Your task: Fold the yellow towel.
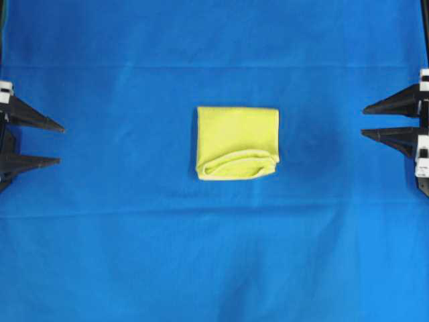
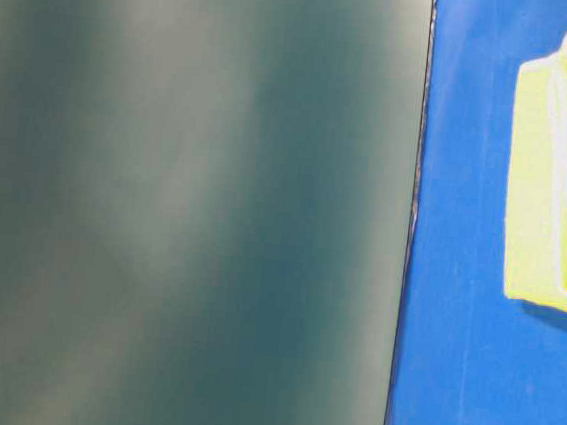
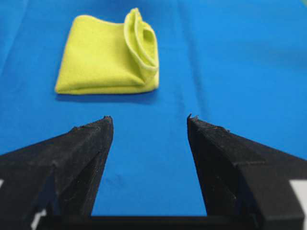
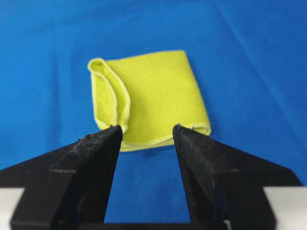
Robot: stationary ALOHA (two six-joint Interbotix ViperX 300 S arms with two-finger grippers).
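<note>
Overhead exterior view: the yellow towel (image 1: 237,143) lies folded at the centre of the frame on the blue cloth (image 1: 134,255) that covers the table. Its layered hem edges curl open along the lower side. The left tool (image 1: 59,143) sits at the left edge and the right tool (image 1: 364,121) at the right edge, both well apart from the towel, each with its two black fingers spread and nothing between them.

Table-level exterior view: a blurred grey-green surface (image 2: 184,203) fills the left two thirds of the frame. To its right is a strip of blue cloth, with the yellow towel at the upper right edge, partly cut off.

Left wrist view: the left tool's jaws stand wide apart and empty in the lower frame; the towel rests on the cloth in the upper left, clear of them.

Right wrist view: the right tool's jaws are likewise parted and hold nothing, with the towel in the centre of the frame beyond their tips.
</note>
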